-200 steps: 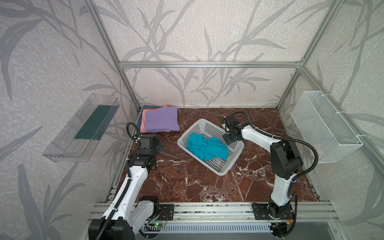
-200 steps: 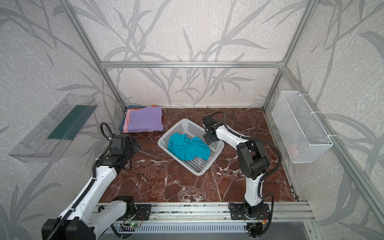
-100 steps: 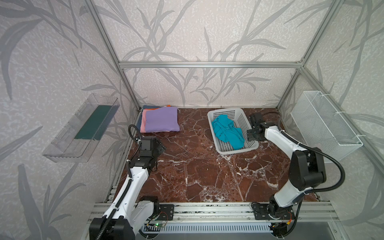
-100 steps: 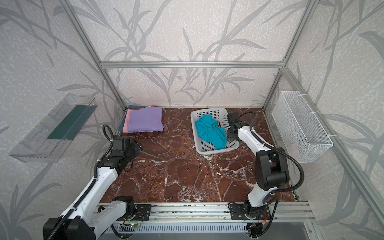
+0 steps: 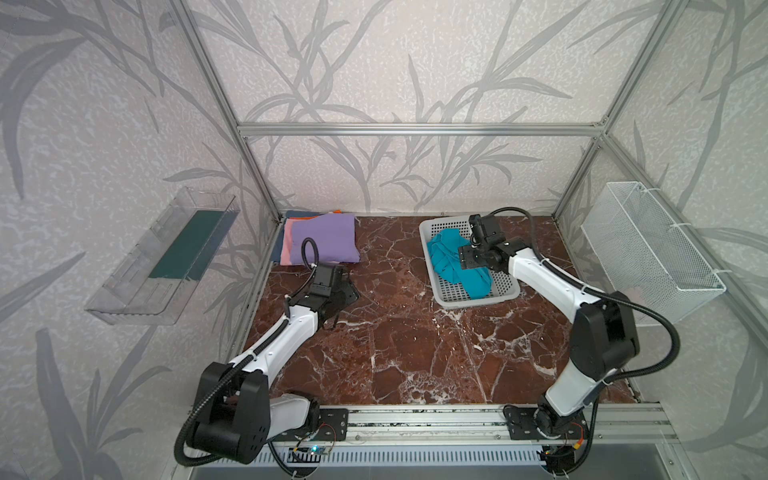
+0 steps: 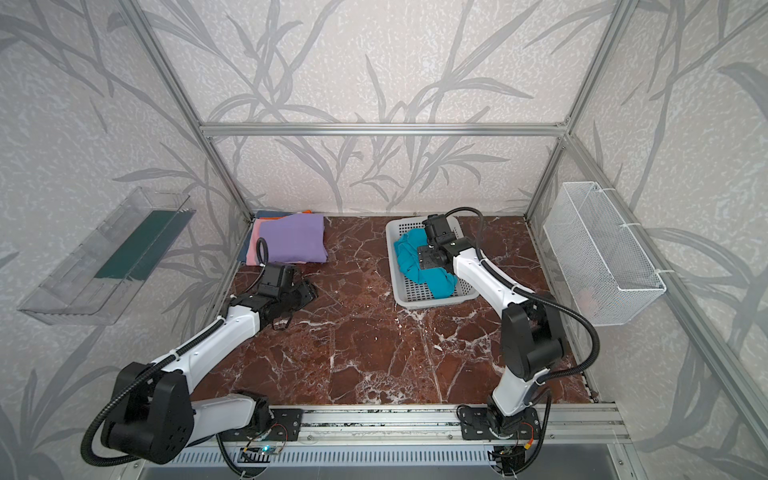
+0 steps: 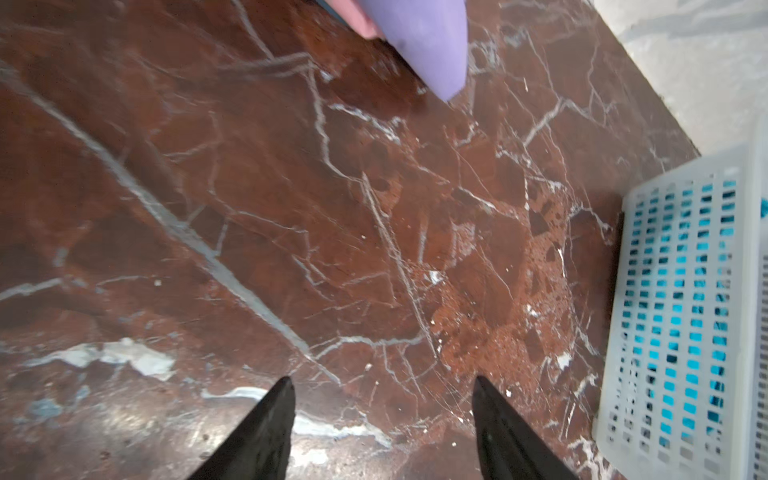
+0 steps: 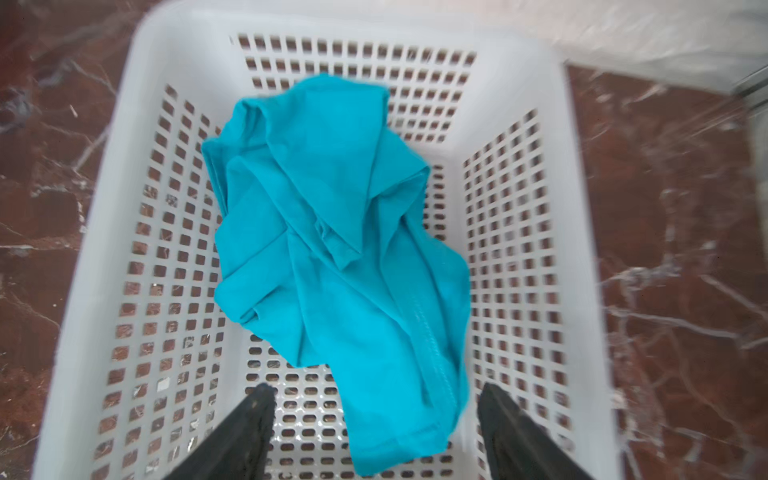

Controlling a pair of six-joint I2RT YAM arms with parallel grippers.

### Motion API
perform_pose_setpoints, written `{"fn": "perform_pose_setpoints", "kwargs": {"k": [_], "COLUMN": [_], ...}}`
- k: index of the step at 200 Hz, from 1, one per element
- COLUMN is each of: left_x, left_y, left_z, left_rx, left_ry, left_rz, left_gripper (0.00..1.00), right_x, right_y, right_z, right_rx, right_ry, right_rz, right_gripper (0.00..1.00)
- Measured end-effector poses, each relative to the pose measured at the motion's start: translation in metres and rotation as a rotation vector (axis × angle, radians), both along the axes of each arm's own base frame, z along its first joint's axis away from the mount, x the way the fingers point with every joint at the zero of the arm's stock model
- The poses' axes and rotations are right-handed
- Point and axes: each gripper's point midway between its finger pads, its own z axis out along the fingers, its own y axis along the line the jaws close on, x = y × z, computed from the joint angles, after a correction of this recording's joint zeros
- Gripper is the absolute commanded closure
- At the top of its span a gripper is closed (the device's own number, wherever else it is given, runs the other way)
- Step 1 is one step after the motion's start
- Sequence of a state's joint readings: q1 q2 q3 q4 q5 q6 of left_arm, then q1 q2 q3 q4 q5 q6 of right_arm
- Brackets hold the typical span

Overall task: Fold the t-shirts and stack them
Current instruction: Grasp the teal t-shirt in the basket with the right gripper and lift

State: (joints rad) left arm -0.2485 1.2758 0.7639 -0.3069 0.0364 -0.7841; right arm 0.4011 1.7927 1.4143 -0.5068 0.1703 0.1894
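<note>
The teal tee lies crumpled inside the white basket, and the right claw hangs just over it, jaws wide and empty. The left claw, also spread and holding nothing, hovers above bare bench well away from the basket, with the folded stack nearer by. The tee looks light and limp, so I reckon it will sag and trail when lifted. The stitched hem nearest the claw seems the surest pinch.
</note>
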Motion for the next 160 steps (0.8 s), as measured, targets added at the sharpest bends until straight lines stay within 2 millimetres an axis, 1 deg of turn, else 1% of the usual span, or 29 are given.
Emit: {"fn": "perform_pose_setpoints", "kwargs": {"k": [6,20,32,39,45,48,51,55,56,60,66,80,90,101,112,122,128,129,143,153,154,157,159,160], "left_x": [0.002,0.006,0.008,0.008,0.008,0.008,0.008,0.008,0.008,0.008,0.009,0.006,0.005,0.005,0.008,0.013,0.016,0.016,0.021,0.025,0.026,0.026,0.027,0.028], "left_y": [-0.006,-0.016,-0.023,-0.026,-0.028,-0.029,-0.030,-0.031,-0.031,-0.031,-0.031,-0.031,-0.031,-0.030,-0.028,-0.025,-0.023,-0.022,-0.017,-0.013,-0.012,-0.011,-0.010,-0.010], "left_z": [0.002,0.011,0.016,0.018,0.018,0.018,0.017,0.017,0.016,0.016,0.014,0.010,0.009,0.013,0.022,0.033,0.042,0.044,0.067,0.087,0.090,0.093,0.098,0.100], "left_rx": [0.002,0.000,0.000,-0.001,0.001,0.001,0.002,0.004,0.004,0.005,0.007,0.014,0.020,0.037,0.059,0.084,0.098,0.099,0.131,0.147,0.148,0.152,0.154,0.154], "left_ry": [-0.004,-0.023,-0.038,-0.043,-0.043,-0.042,-0.040,-0.037,-0.036,-0.033,-0.028,-0.008,0.000,0.004,-0.007,-0.029,-0.049,-0.051,-0.104,-0.151,-0.157,-0.166,-0.179,-0.181], "left_rz": [-0.018,-0.049,-0.071,-0.080,-0.088,-0.090,-0.092,-0.095,-0.096,-0.096,-0.097,-0.100,-0.105,-0.109,-0.113,-0.111,-0.106,-0.103,-0.095,-0.081,-0.078,-0.076,-0.071,-0.069], "left_gripper": [0.34,0.34,0.34,0.34,0.35,0.35,0.35,0.35,0.35,0.35,0.35,0.35,0.35,0.35,0.35,0.35,0.35,0.35,0.34,0.33,0.33,0.33,0.33,0.33], "right_x": [0.002,0.006,0.008,0.010,0.010,0.010,0.011,0.011,0.011,0.012,0.013,0.017,0.022,0.026,0.029,0.030,0.031,0.031,0.031,0.027,0.026,0.025,0.022,0.020], "right_y": [0.006,0.016,0.022,0.025,0.026,0.027,0.027,0.029,0.029,0.029,0.029,0.031,0.032,0.033,0.034,0.034,0.035,0.035,0.043,0.054,0.057,0.060,0.064,0.067], "right_z": [-0.016,-0.047,-0.068,-0.078,-0.086,-0.089,-0.091,-0.094,-0.094,-0.097,-0.098,-0.094,-0.086,-0.073,-0.055,-0.031,-0.010,-0.010,0.049,0.098,0.106,0.118,0.128,0.137], "right_rx": [0.008,0.020,0.026,0.030,0.029,0.029,0.028,0.031,0.031,0.033,0.036,0.051,0.062,0.070,0.080,0.091,0.100,0.100,0.133,0.158,0.162,0.172,0.177,0.182], "right_ry": [0.044,0.133,0.187,0.213,0.234,0.241,0.246,0.253,0.254,0.258,0.262,0.257,0.239,0.209,0.171,0.122,0.078,0.078,-0.044,-0.151,-0.168,-0.192,-0.215,-0.234], "right_rz": [0.011,0.026,0.029,0.033,0.034,0.034,0.034,0.034,0.034,0.035,0.036,0.037,0.037,0.042,0.050,0.060,0.070,0.070,0.099,0.135,0.141,0.151,0.162,0.171], "right_gripper": [0.24,0.26,0.27,0.31,0.38,0.44,0.53,0.68,0.70,0.84,0.99,1.00,1.00,1.00,1.00,1.00,1.00,1.00,1.00,1.00,1.00,1.00,1.00,1.00]}}
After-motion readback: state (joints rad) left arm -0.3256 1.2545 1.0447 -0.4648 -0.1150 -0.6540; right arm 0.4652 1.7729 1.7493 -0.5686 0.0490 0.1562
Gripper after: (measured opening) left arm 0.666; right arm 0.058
